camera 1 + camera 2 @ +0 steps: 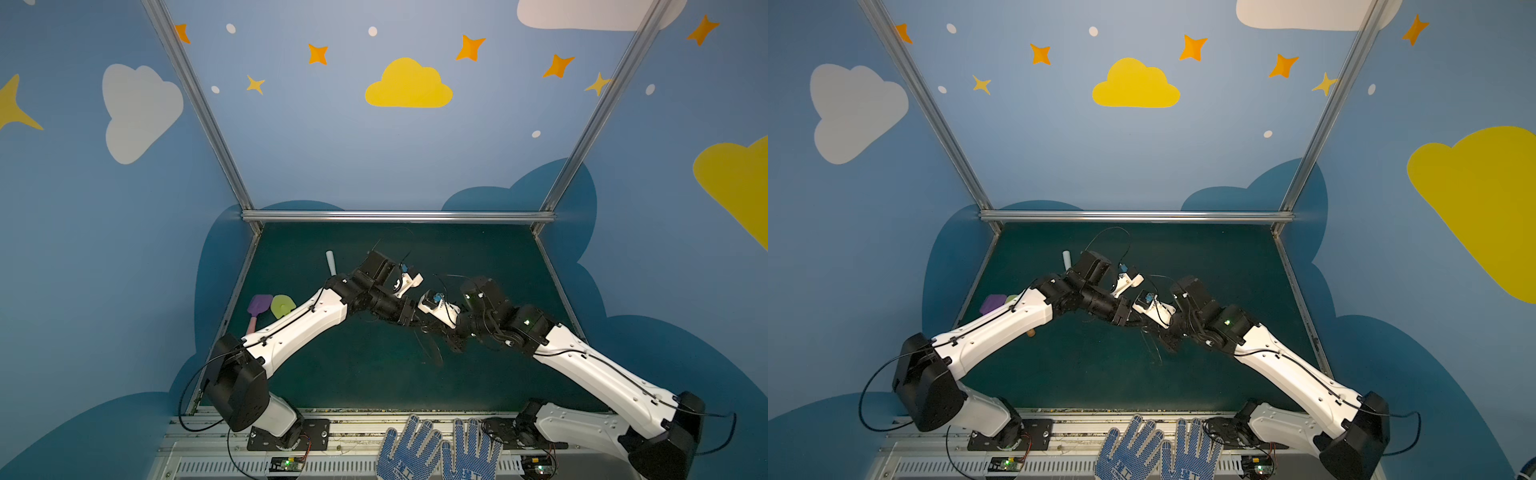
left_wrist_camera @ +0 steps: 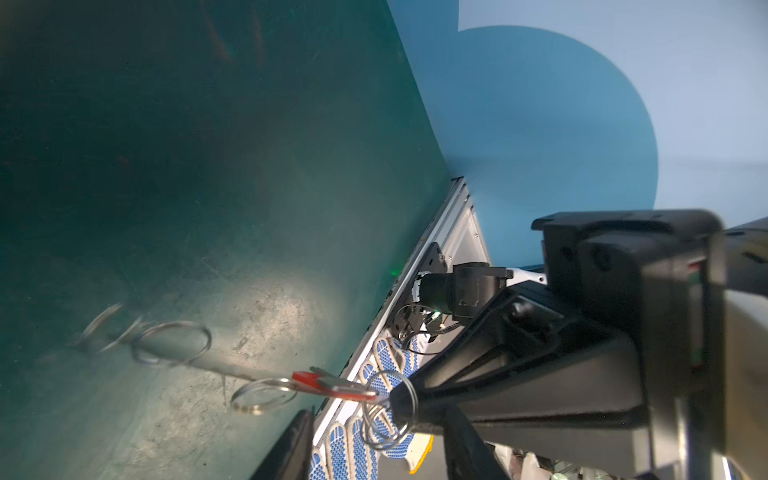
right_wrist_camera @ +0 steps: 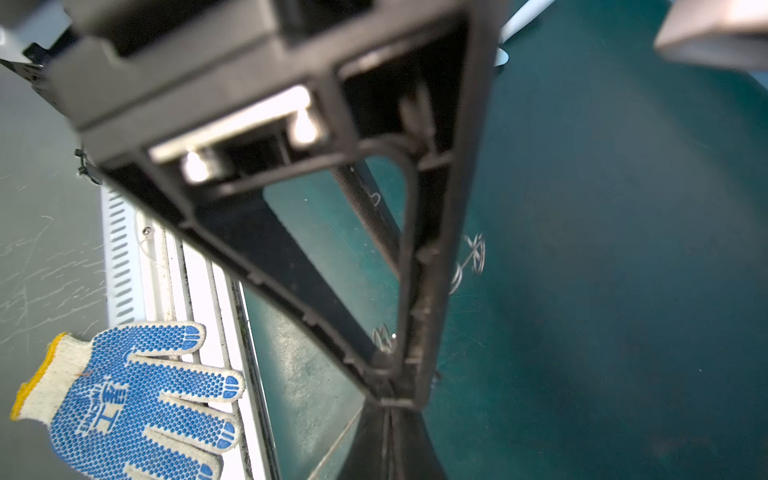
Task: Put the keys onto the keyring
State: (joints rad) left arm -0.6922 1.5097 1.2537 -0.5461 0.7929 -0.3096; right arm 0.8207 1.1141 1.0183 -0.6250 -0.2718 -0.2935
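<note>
Right fingers [image 2: 419,395] clamped on thin grey keyring [image 2: 232,372], red-headed key [image 2: 320,380] beside, left fingers [image 2: 297,440] apart, empty

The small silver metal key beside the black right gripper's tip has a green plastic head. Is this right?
Not quite: the head is red, not green; the left wrist view shows it. The small silver metal key does lie beside the tip of the black right gripper.

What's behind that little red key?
In the left wrist view, behind the key lie the green mat and blue-dotted gloves. Its far end is hidden where the keyring meets the right gripper.
</note>
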